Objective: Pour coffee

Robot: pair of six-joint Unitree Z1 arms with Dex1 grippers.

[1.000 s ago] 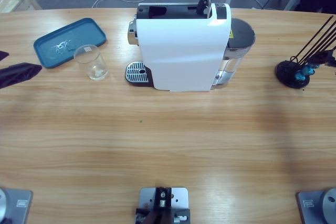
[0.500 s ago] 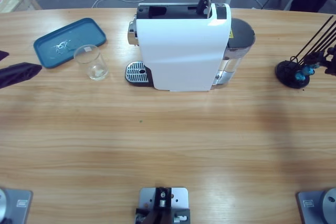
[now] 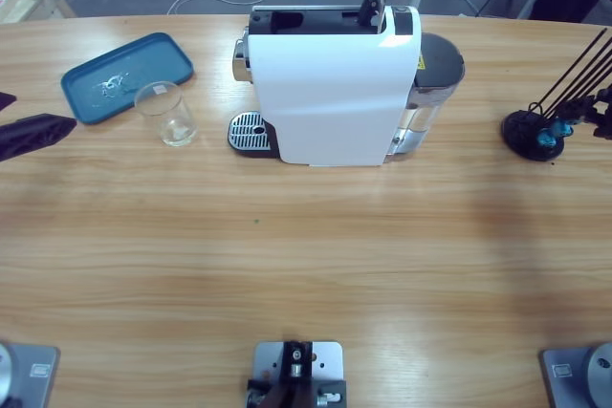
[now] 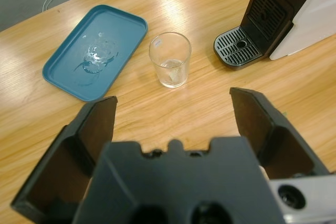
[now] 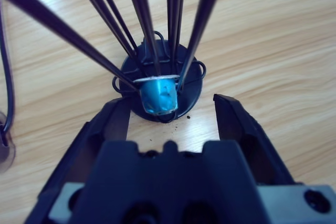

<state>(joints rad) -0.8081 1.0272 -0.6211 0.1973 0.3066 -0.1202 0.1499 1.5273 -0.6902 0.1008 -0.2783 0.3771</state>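
— Coffee is missing so far: no dark liquid is showing in the small clear drinking glass, which is standing empty on the long wooden table between the teal rectangular plastic tray and the round perforated drip grate of the big white coffee machine.

— So what is getting handled now?

— The right gripper is hovering with its jaws spread apart, holding nothing, on either side of a small teal-blue foil capsule that is sitting low in the black wire capsule stand.

— How is that capsule likely behaving?

— Judging by looks, it is light, thin-walled and easy to dent, so I am suggesting a gentle pinch across its body below the rim, then drawing it clear of the wires.

— And the glass?

— Probably smooth, slippery and breakable; taking it around the mid-wall seems safest. The left gripper is facing it from well apart, jaws wide and empty.
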